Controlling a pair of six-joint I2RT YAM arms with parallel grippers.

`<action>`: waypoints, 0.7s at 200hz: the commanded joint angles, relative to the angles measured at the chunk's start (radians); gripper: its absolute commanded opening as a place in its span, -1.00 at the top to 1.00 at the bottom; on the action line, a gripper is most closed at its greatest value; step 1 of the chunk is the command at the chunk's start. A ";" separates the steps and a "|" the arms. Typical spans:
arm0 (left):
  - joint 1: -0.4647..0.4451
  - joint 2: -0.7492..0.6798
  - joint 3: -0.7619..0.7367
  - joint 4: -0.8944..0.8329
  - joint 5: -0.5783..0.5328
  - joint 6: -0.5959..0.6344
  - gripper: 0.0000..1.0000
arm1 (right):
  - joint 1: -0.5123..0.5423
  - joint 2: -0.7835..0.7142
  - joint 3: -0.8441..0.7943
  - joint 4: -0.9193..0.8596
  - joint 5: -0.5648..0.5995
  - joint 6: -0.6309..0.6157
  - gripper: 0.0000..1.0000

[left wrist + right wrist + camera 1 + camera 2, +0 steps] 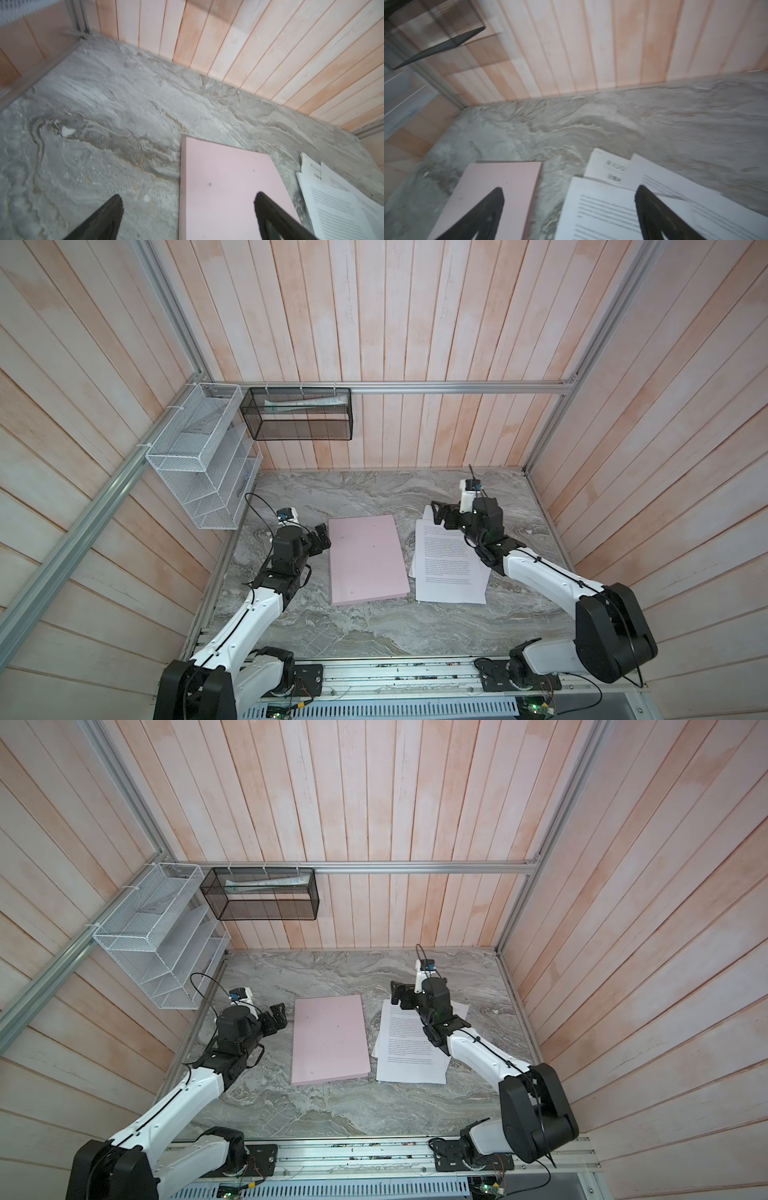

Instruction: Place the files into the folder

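The fingers (113, 216) of the left gripper (323, 536) are spread wide, and nothing is held. The fingers (492, 209) of the right gripper (437, 516) are spread wide too, with nothing between them.

The folder (365, 560) is laid flat and shut in the middle of the table (374, 635). Its cover is thin and flat, so it may be hard to catch. If its left edge is bumped, the whole folder could be pushed right into the files (446, 572) and not opened. The files are laid just right of the folder, in a loose, fanned pile. If only the top sheet is pinched, the others could be left behind, slid away or bent.

The left arm is stretched out from the near left, and its gripper is pointed at the folder's far left edge, just beside it. The right arm is stretched out from the near right, over the files, and its gripper is held above their far left corner, pointed left.
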 commanded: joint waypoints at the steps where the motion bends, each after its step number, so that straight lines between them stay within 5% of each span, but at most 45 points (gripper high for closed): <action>1: 0.000 -0.063 -0.035 -0.090 0.089 -0.080 -1.00 | 0.073 0.037 0.038 -0.101 -0.111 0.059 -0.88; 47: -0.002 -0.036 -0.041 -0.020 0.188 -0.090 -1.00 | 0.112 0.166 0.009 0.065 -0.415 0.257 -0.45; 140: 0.000 0.147 -0.097 0.169 0.266 -0.087 -1.00 | 0.114 0.339 0.079 0.045 -0.485 0.302 -0.28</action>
